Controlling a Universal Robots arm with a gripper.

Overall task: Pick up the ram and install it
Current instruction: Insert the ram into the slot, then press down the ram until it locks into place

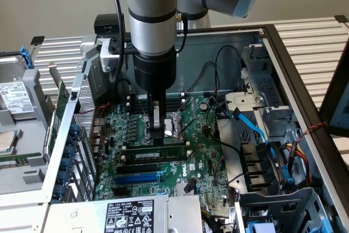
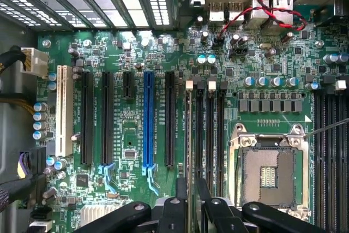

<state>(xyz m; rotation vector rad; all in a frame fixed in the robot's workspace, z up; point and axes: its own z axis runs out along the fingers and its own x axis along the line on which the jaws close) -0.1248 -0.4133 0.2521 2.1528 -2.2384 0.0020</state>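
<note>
Here the slim black fingers are just above the thin green ram in its slot on the motherboard.

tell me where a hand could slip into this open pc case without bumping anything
Roomiest gap: over the board between the blue slot and the power supply label. It is crowded around the gripper at the ram, and the exterior view's right is packed with cables.
</note>
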